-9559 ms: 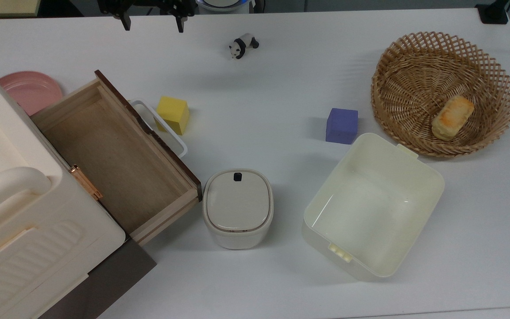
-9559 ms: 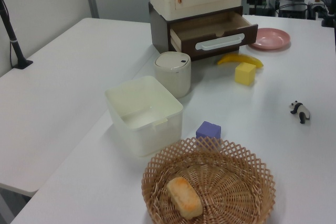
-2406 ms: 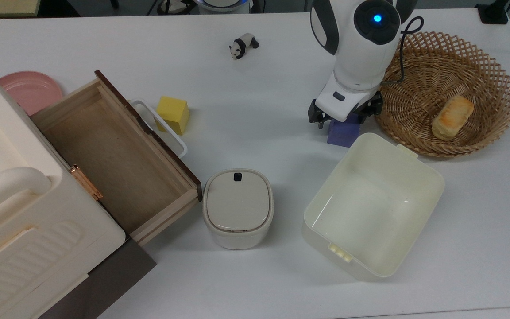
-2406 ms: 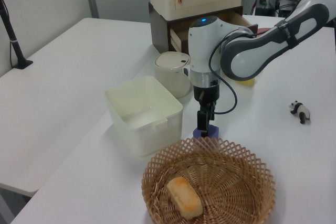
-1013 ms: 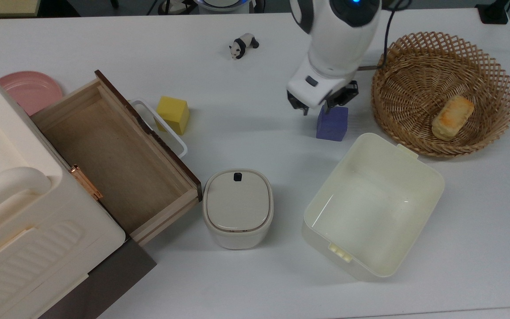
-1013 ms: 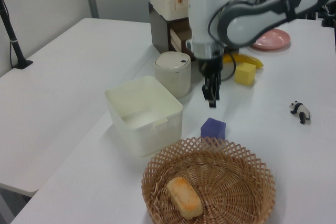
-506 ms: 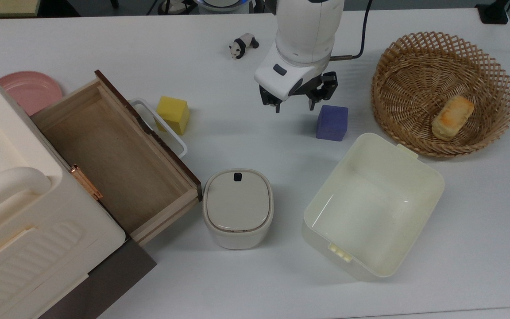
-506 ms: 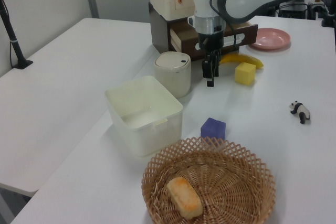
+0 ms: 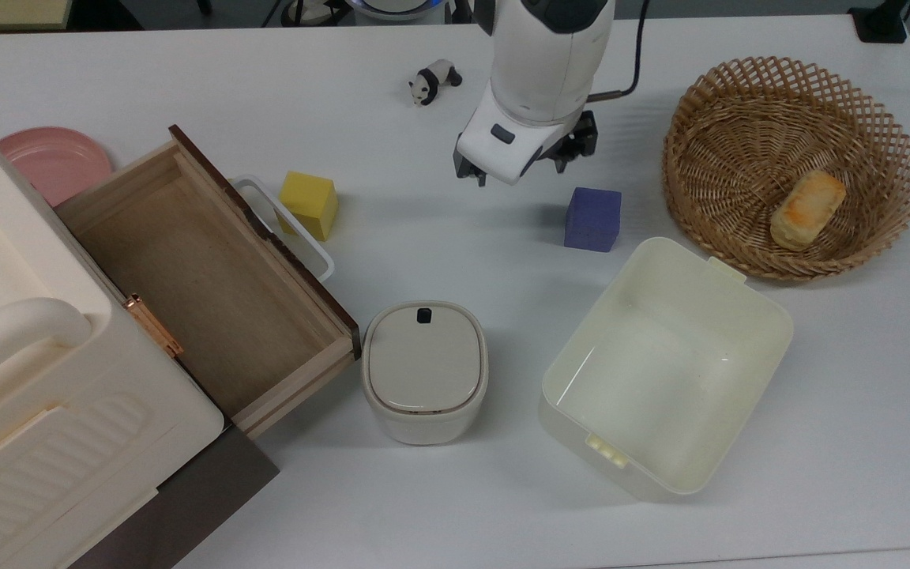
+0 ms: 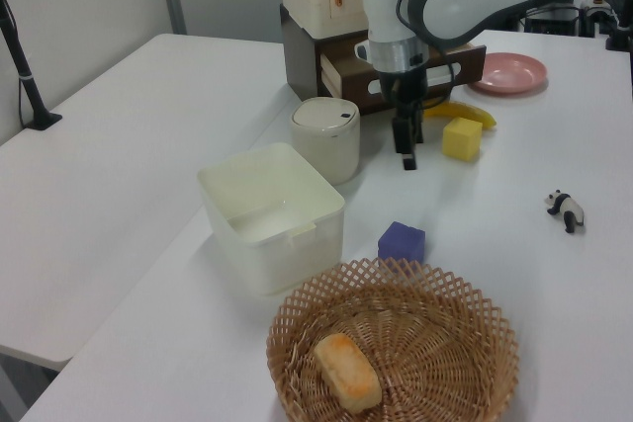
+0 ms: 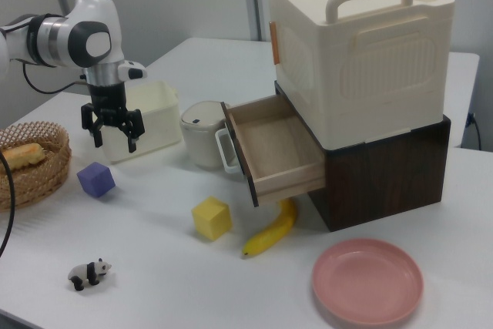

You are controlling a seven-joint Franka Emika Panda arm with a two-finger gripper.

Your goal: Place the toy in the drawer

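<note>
Desk [image 9: 186, 71]: smooth, matt white surface. Drawer [image 9: 210, 292]: pale, unpolished wood inside with visible grain, dark brown front panel, glossy white plastic handle. Cabinet [image 11: 362, 44] above the drawer: cream plastic, faintly glossy, ribbed on one side. Basket [image 9: 881, 126]: open-woven tan wicker, rough. Bin [image 9: 763, 316]: smooth cream plastic with a slight sheen. Plate [image 11: 368, 283]: pink, smooth, satin. Purple cube [image 9: 593, 219] and yellow cube [image 9: 309, 204]: matt. Arm [image 9: 550, 47]: glossy white plastic shell.
</note>
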